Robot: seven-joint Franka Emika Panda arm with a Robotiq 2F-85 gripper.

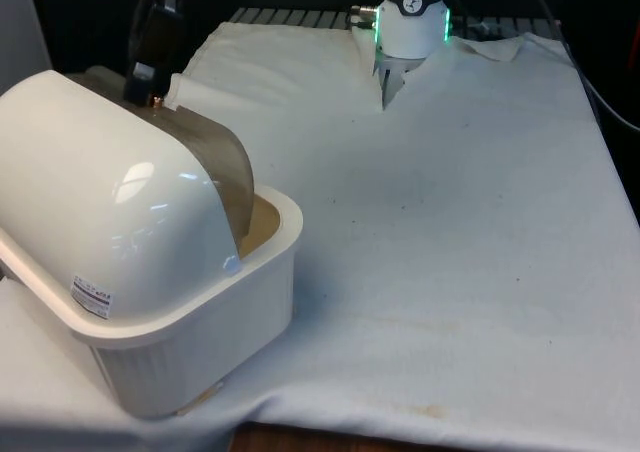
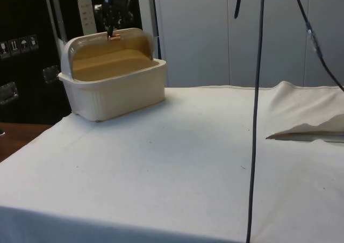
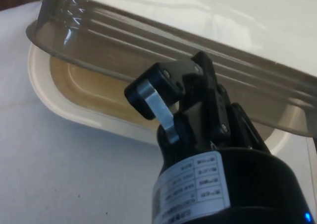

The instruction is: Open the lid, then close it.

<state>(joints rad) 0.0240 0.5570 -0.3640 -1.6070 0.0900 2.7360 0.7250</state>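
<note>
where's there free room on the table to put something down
Most of the white cloth is bare: from the bread box across to the front view's right edge, and from the robot's base to the near edge. It is crowded at the front view's left, where the gripper sits at the half-open lid.

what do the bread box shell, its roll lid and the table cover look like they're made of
Bread box: seemingly cream plastic, glossy; the domed shell shows sharp light reflections, and the base wall is finely ribbed.
Roll lid: likely smoky translucent plastic; the tan floor shows through it in the wrist view, and it has moulded ridges.
Table cover: white woven cloth, matte, with creases and folds.
</note>
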